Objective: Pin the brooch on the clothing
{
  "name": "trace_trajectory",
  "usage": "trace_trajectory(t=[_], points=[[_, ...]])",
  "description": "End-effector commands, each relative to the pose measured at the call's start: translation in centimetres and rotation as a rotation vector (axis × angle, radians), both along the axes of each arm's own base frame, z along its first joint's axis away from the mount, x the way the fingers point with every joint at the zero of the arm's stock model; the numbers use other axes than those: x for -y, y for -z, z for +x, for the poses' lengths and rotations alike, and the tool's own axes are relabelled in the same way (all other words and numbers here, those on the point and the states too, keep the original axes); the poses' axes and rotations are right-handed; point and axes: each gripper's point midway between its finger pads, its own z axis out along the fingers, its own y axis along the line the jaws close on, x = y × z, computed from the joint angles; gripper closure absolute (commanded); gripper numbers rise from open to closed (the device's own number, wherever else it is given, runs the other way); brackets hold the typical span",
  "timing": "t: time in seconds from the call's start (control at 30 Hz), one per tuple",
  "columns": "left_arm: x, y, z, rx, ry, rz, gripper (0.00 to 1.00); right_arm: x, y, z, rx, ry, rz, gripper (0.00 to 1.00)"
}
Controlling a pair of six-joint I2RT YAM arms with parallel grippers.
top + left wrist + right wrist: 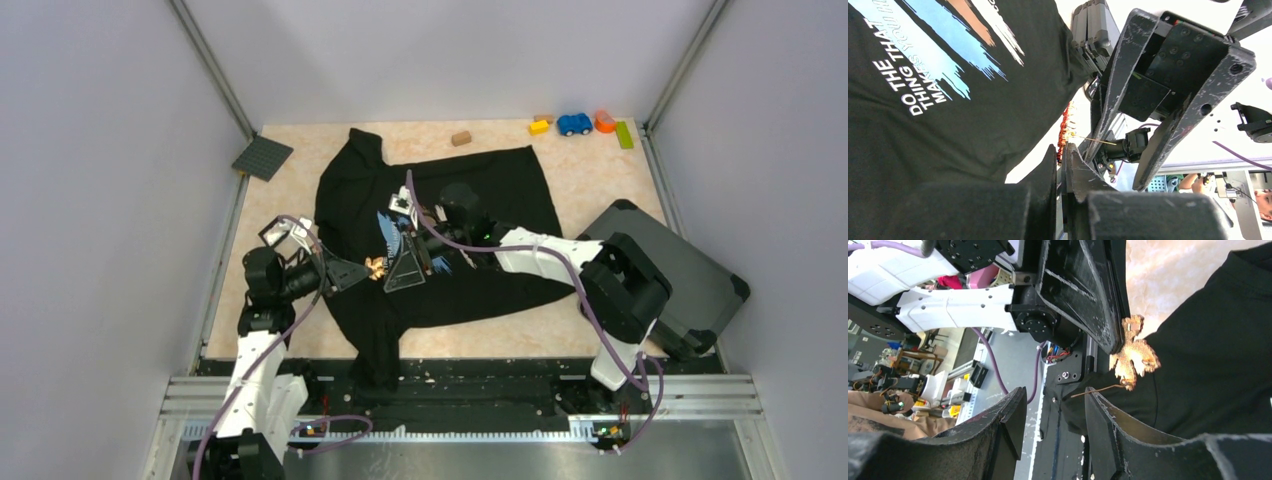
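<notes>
the step in hand looked to be getting the open pin stem lined up to push through the cloth. doing it well would call for a firm, steady pinch from the left gripper (pixel 1062 150) and slow, small moves from the right one, since a slip could bend that thin wire or drop the piece. nearest the bases, the left gripper's jaws stood almost closed, clamped on the edge of the brooch (pixel 1134 352), which sat over the t-shirt (pixel 480 190) just beside its print. its pin stem (pixel 1098 389) stuck out toward the right gripper (pixel 1055 392), whose jaws stood fairly wide and held nothing. the wire lay at one fingertip, though whether it touched could not be told. beyond, a dark grey case (pixel 690 270) lay to the shirt's right, and a toy car (pixel 574 123) sat well apart at the far edge.
</notes>
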Motion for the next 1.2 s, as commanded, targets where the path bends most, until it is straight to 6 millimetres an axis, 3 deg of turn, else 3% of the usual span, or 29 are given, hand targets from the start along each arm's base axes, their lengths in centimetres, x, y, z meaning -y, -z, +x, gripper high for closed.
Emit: trace_trajectory(t=[0.0,0.4,0.57,0.8,1.0,1.17], points=[[0.1,-0.6,-0.1,0.061,0.016,0.004,1.00,-1.1,-3.9,0.2,0.090,-0.027,0.105,0.52],[1.0,-0.5,-0.7,0.055,0.063,-0.007,1.00,-2.4,-3.6,1.5,0.085,-0.007,0.111,0.53],[0.9,-0.1,-0.6,0.035,0.045,-0.008,1.00,-2.5,-4.6,1.9,0.103,0.014,0.133,0.53],[-0.7,3.8,1.3,-0.140,-0.152,0.024,1.00,-1.7,-6.5,2.9,0.150,0.085,0.166,0.52],[-1.9,5.8,2.8,-0.210,-0.269,0.023,1.00,-1.0,-5.5,4.4,0.222,0.210,0.128,0.52],[-4.8,6.8,4.4,-0.215,-0.460,0.126,1.00,-0.4,-3.3,7.8,0.305,0.428,0.027,0.52]])
